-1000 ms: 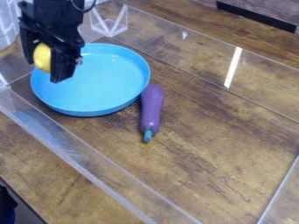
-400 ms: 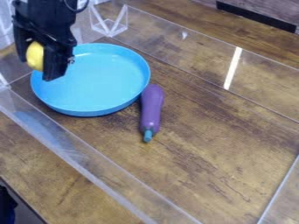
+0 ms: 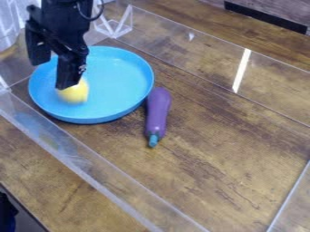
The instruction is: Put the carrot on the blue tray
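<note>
Carrot [image 3: 72, 92] on blue tray [image 3: 121, 80]

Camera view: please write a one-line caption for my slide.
Open gripper above the yellow toy fruit lying on the blue tray; a purple eggplant lies beside the tray.

Small yellow lemon-shaped carrot [image 3: 74, 91], lying inside the blue tray [image 3: 119, 86] near its nine-o'clock rim, resting on the tray floor. Round, shallow, bright blue, with raised rim, sitting flat on the wooden bench [image 3: 206, 136].
</note>
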You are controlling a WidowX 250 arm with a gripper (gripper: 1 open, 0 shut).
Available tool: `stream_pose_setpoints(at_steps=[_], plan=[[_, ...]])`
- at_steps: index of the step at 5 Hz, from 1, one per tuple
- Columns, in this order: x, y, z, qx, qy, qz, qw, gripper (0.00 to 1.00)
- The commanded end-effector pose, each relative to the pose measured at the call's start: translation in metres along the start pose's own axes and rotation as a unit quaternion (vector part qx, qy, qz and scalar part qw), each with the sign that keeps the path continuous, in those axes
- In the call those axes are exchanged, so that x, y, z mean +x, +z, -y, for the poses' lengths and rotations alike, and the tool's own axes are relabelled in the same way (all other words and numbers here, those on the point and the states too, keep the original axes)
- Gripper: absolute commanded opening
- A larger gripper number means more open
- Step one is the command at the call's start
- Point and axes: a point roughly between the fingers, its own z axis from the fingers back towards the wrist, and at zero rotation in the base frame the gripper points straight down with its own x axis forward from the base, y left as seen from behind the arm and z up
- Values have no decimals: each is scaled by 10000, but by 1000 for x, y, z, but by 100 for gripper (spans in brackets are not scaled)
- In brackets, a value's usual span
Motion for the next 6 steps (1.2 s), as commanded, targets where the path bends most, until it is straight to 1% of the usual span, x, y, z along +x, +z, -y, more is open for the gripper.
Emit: stream_pose_setpoints(at_steps=[1,2,4,5,6], plan=[[13,11,-9,32,-133,321,9994,100],[17,8,-11,28,-361,401,9985,100],[41,4,7,-55,-300,455,9985,100],[37,2,-8,-74,-179,468,9987,100],[35,-4,-11,-86,-153,481,9987,100]])
